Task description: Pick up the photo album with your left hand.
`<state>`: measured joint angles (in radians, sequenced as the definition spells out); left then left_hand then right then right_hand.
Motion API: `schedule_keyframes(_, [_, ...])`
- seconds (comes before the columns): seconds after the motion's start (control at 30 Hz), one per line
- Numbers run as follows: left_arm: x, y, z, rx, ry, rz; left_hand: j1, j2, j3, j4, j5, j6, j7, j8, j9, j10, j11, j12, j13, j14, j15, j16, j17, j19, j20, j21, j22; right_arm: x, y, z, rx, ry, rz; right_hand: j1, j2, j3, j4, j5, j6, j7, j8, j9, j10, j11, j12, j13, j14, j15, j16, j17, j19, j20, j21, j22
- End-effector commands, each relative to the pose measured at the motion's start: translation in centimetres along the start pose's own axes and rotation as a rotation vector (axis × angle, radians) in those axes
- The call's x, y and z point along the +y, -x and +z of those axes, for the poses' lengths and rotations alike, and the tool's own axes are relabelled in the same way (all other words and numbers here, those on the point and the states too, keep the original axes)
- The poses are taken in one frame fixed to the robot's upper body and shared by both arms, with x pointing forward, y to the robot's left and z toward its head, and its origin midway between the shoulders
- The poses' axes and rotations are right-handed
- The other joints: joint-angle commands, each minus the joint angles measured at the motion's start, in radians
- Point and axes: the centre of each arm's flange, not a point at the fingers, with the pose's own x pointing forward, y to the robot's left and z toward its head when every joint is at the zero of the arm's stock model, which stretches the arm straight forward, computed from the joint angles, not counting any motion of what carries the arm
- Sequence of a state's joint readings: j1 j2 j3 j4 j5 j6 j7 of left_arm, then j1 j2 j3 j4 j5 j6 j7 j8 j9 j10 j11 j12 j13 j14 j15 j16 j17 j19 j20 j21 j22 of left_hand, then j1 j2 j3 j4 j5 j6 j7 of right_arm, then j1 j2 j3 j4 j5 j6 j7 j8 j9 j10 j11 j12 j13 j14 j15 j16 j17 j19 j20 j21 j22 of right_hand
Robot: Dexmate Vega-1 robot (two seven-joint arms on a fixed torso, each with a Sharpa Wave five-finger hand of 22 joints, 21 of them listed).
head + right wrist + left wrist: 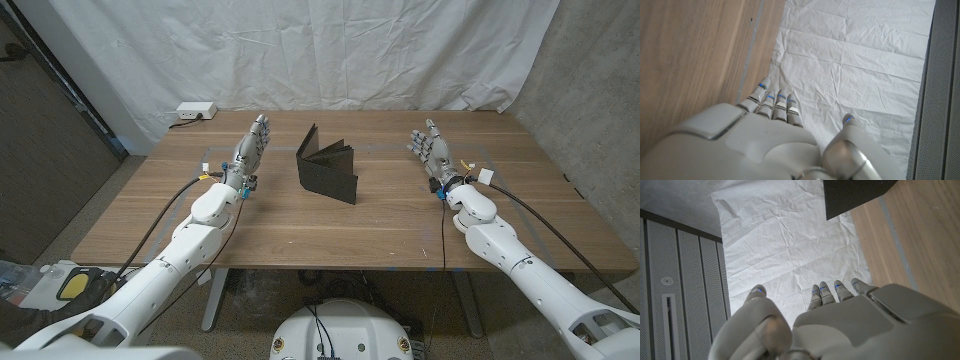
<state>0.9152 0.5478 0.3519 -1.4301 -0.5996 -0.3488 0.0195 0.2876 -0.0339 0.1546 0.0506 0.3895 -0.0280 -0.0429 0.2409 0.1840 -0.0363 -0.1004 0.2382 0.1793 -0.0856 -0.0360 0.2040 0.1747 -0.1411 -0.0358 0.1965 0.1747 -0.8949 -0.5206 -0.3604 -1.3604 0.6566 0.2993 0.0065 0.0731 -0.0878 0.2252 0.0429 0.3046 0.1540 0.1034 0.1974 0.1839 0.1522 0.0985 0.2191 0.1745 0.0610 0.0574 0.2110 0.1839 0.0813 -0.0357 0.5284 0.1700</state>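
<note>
The album (327,168) is black and stands upright on the wooden counter (350,225), near the middle and a little toward the far edge. It is opened like a fan, so several leaves spread out from one spine, and the biggest cover faces the robot. Nothing touches it.

The left hand (253,146) is over the counter, to the left of the album and near it, but apart from it. Its fingers (262,125) are stretched forward toward the far edge and lie close together, with the thumb a little away. It holds nothing. In the left wrist view the same hand (840,325) shows its palm, the fingertips (839,286) are straight and slightly apart, and a dark corner of the album (857,195) is seen beyond them, over the wood.

The right hand (432,150) is on the other side of the album, well apart from it. Its fingers (428,135) are also straight and spread a little, and it holds nothing. The right wrist view shows the palm of this hand (755,145) beside the wood of the counter (695,55).

A white cloth (330,50) hangs behind the counter. A small white box (196,111) lies at the far left corner of the counter.
</note>
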Motion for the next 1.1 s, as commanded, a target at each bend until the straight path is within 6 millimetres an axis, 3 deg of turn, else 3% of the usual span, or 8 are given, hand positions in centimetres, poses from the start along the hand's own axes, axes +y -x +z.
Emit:
schedule_keyframes(0.03, [0.1,-0.2,0.9,-0.068,-0.056,-0.013,0.016,-0.001,0.001,-0.01,0.01,0.011,-0.003,0.005,0.002,0.01,-0.005,0.005,0.005,0.012,-0.028,0.004,0.004,-0.003,-0.093,0.0,0.002,0.3,-0.3,-0.2,0.003,-0.003,-0.011,0.011,-0.005,0.001,-0.004,0.007,0.006,-0.003,0.005,0.003,0.008,0.002,0.004,0.005,0.007,-0.001,-0.003,0.005,0.005,-0.022,-0.004,0.004])
schedule_keyframes(0.87, [0.8,0.8,2.2,-0.137,-0.125,-0.045,0.046,-0.004,0.003,-0.027,0.016,0.024,-0.005,0.001,0.002,0.025,-0.014,0.001,0.005,0.026,-0.029,0.0,0.004,-0.004,-0.089,-0.001,0.001,1.2,-1.0,0.0,0.011,0.002,-0.006,0.017,0.001,0.0,-0.007,0.006,0.007,-0.005,0.004,0.004,0.012,0.001,0.002,0.005,0.009,0.002,-0.005,0.005,0.009,-0.021,-0.015,0.005])
schedule_keyframes(1.1, [1.0,1.4,2.9,-0.151,-0.156,-0.046,0.081,-0.004,0.009,-0.047,0.021,0.041,-0.004,0.003,0.002,0.045,-0.015,0.002,0.006,0.035,-0.033,-0.003,0.003,-0.009,-0.081,-0.003,0.001,1.4,-1.0,-0.3,0.012,-0.002,-0.003,0.019,0.003,0.0,-0.008,0.005,0.008,-0.005,0.004,0.004,0.011,0.0,0.001,0.005,0.011,0.003,-0.005,0.005,0.01,-0.02,-0.018,0.005])
